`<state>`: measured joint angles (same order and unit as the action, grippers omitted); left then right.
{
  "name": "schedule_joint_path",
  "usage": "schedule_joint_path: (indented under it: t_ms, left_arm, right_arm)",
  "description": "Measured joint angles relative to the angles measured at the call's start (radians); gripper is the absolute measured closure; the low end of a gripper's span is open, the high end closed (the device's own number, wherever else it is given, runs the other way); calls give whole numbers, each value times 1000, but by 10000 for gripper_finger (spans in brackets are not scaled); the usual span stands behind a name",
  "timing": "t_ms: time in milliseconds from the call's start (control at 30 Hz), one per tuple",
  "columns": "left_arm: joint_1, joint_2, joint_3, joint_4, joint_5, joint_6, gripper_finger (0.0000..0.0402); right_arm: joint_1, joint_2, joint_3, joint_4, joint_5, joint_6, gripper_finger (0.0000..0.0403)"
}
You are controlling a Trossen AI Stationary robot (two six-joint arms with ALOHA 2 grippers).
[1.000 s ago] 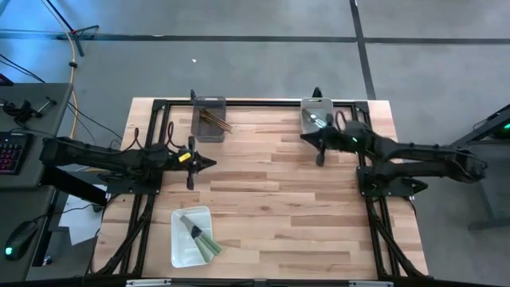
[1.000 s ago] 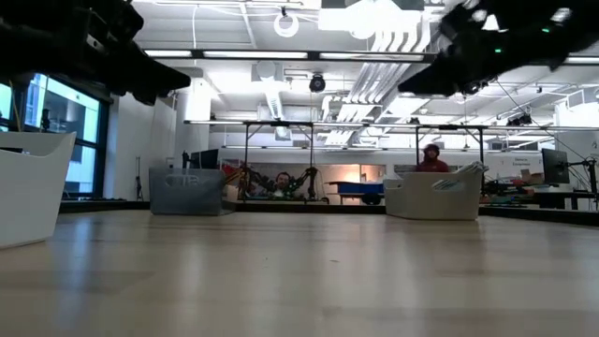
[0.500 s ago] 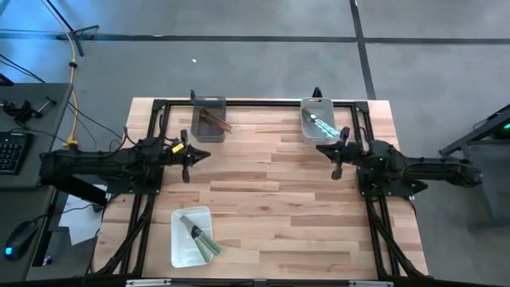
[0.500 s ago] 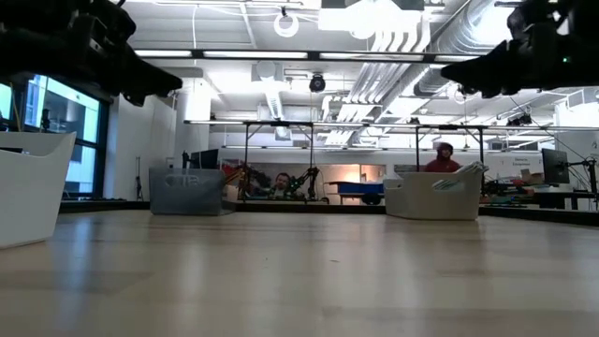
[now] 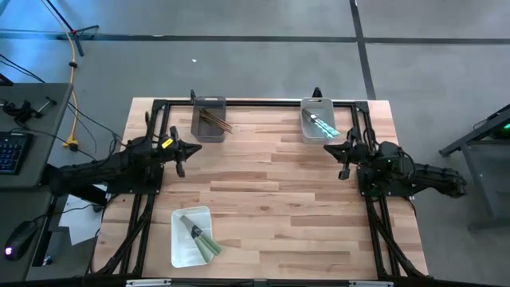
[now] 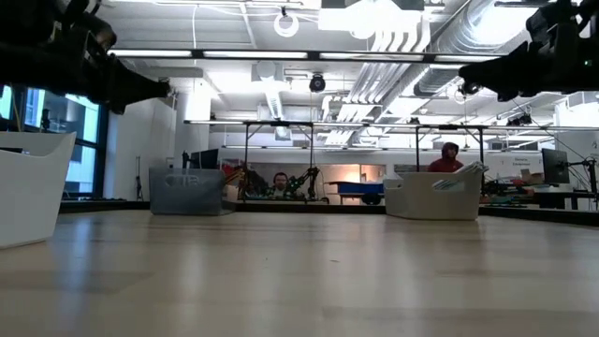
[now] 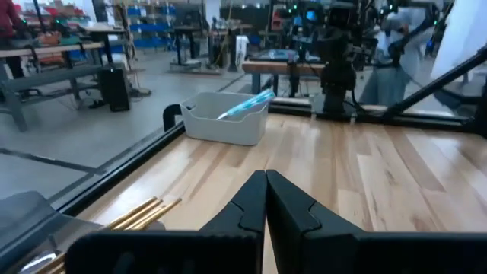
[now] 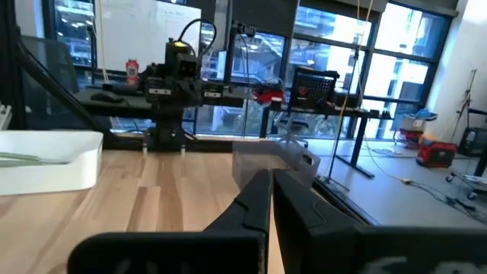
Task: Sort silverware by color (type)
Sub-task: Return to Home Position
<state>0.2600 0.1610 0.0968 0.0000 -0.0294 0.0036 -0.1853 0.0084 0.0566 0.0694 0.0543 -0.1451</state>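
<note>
All the silverware lies in bins. Brown sticks [image 5: 213, 121] rest in the grey bin [image 5: 209, 129] at the far edge. Pale-teal utensils [image 5: 322, 123] lie in the white bin [image 5: 313, 134] at the far right, their ends sticking over its rim [image 6: 465, 172]. Green-handled ones [image 5: 203, 241] lie in the white bin [image 5: 185, 253] near the left. My left gripper [image 5: 194, 150] hovers shut [image 7: 265, 190] above the table's left part. My right gripper [image 5: 330, 147] hovers shut [image 8: 270, 190] beside the far right bin. Neither holds anything.
A black frame [image 5: 263, 103] runs along the table's far edge and down both sides. Bare wood [image 5: 271, 191] spreads between the two arms. People and workbenches [image 6: 281, 183] show in the room beyond the table.
Both arms have drawn back. The left gripper has moved toward the table's left edge and slightly toward the far edge. The right gripper has moved away from the far right bin toward the right edge. Both stayed shut and empty.
</note>
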Motion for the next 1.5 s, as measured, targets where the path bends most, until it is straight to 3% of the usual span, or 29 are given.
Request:
schedule_joint_path:
  t_ms: [233, 367, 633, 1300, 1500]
  left_arm:
    - [49, -160, -83, 9, 49, -28, 401]
    - [50, -155, -81, 7, 73, -20, 401]
    - [69, -157, -81, -2, 20, 41, 401]
    - [5, -144, -81, 5, 46, -48, 401]
    - [5, -143, -81, 4, 44, -62, 401]
  right_arm:
    - [-46, -6, -1, -22, 0, -9, 403]
    - [-78, -6, -47, -2, -6, -3, 403]
    - [-113, -8, -47, -4, -35, 5, 403]
    - [-168, -7, -48, -17, -13, 10, 403]
    - [-188, 10, -48, -28, 108, -71, 403]
